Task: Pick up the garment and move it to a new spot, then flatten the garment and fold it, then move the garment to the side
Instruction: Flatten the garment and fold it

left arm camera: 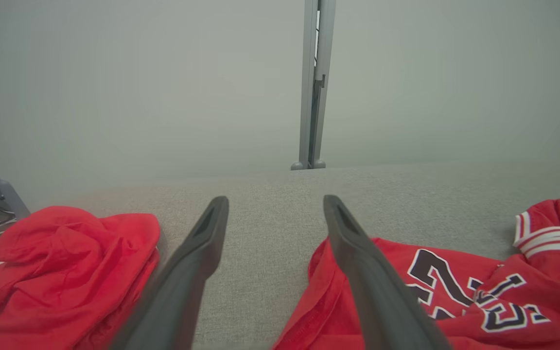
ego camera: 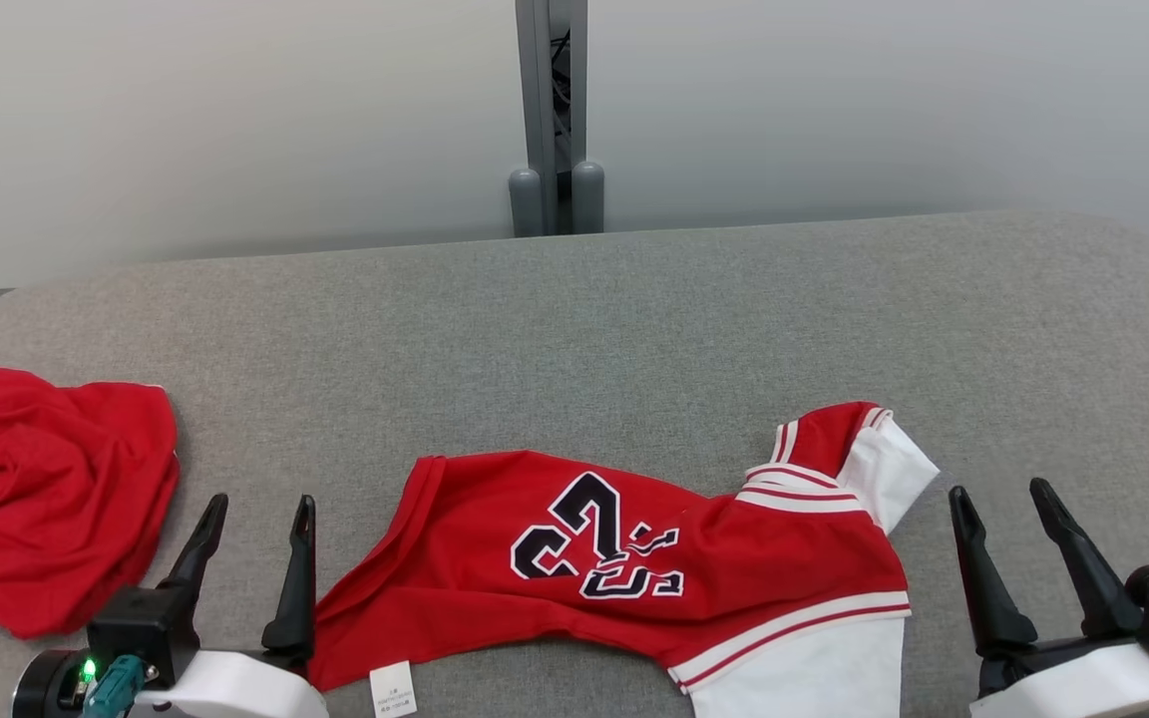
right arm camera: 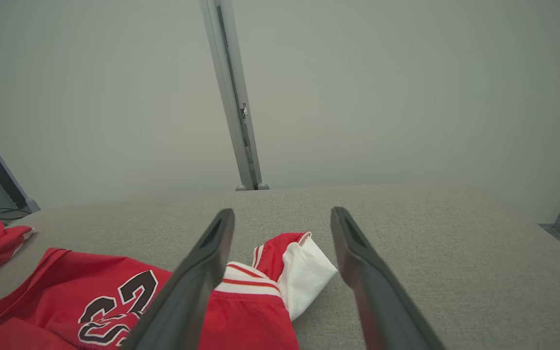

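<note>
Grey fabric-covered table (ego camera: pixel 574 319), pale wall behind it, with a grey upright post (ego camera: pixel 549 120) standing at the far edge. The garment (ego camera: pixel 774 568), a red jersey with white trim, lies on the near middle of the table. It is spread out sideways but not flat: the cloth is rumpled and bunched toward the robot's right. Its black number print (ego camera: pixel 594 543), outlined in white, faces up and is creased across the lower digits. A white-lined sleeve (ego camera: pixel 894 464) is turned up at the far right corner, and a small white label (ego camera: pixel 393 688) shows at the near left hem. A red cloth heap (ego camera: pixel 46 489) sits crumpled near the table's left edge, apart from the garment. The left gripper (ego camera: pixel 262 502) is at the lower left, between the heap and the garment, its fingers spread wide and holding nothing. In the left wrist view bare table cloth shows between them. Its inner finger stands just beside the garment's left edge; whether it touches the edge cannot be told. The right gripper (ego camera: pixel 999 491) is at the lower right, just beside the garment's sleeve end, also spread wide and not gripping anything. In the right wrist view the turned-up sleeve lies on the table, seen between its two fingers.
</note>
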Motion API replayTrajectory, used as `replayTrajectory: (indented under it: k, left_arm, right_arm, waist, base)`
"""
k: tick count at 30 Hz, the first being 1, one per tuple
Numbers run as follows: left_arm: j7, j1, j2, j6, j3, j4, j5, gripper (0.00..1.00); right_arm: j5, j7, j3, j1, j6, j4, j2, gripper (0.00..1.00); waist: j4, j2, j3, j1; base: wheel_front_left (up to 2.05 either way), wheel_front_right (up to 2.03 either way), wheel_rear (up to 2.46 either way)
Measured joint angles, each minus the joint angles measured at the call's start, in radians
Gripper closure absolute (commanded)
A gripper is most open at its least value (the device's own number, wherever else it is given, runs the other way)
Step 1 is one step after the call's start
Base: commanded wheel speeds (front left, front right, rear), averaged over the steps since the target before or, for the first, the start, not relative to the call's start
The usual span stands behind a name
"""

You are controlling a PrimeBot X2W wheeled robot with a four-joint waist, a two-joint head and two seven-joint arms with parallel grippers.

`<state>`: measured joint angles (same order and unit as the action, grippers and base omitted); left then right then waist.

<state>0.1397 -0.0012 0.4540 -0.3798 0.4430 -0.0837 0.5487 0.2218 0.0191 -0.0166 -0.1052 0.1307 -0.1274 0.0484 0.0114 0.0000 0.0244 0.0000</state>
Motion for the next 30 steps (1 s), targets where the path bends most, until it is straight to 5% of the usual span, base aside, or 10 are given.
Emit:
replayTrajectory:
  k: [21,30]
  left_arm:
    - [-0.007,0.015,0.022,0.002,0.001,-0.001,0.012,0.0]
    - [-0.2,0.022,0.047,0.047,0.064,0.03,0.084,0.0]
  right_arm:
    - [0.001,0.005,-0.011,-0.004,0.0,0.002,0.0,0.0]
    - [-0.001,0.003,-0.006,-0.002,0.0,-0.009,0.0,0.0]
  waist:
    - [0.005,0.0,0.004,0.0]
    - [0.011,0.0,0.031,0.0]
  base:
    - [0.0,0.0,0.0]
    - [0.0,0.0,0.0]
